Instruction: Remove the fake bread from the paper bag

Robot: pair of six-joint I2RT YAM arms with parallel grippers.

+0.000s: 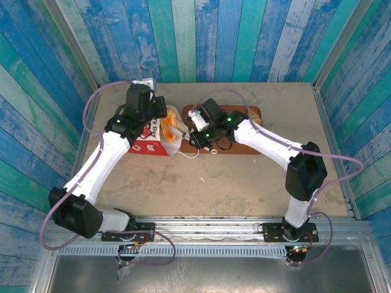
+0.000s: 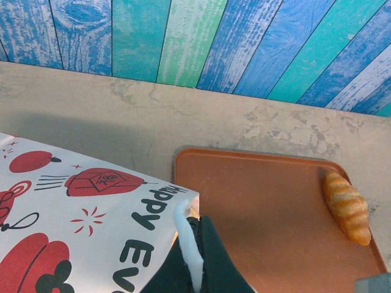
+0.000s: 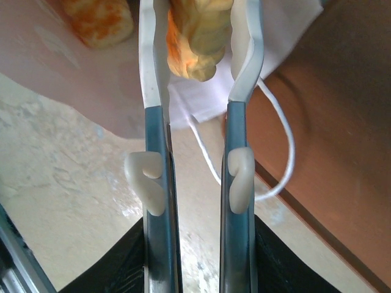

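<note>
the right end effector [image 3: 194,24] grasps a croissant [image 3: 190,55] at the mouth of the paper bag [image 2: 79,213], left of the tray [image 2: 269,213]. the left end effector [image 2: 195,262] is clenched on the bag's rim. draw the croissant straight right, clear of the loop handle [image 3: 287,152].

The table [image 1: 244,183] is a pale beige, mottled slab. A white and red paper bag [image 2: 79,220] lies on its side at the back left. Just beside its open end, a flat brown tray [image 2: 263,213] rests at the back middle.
</note>
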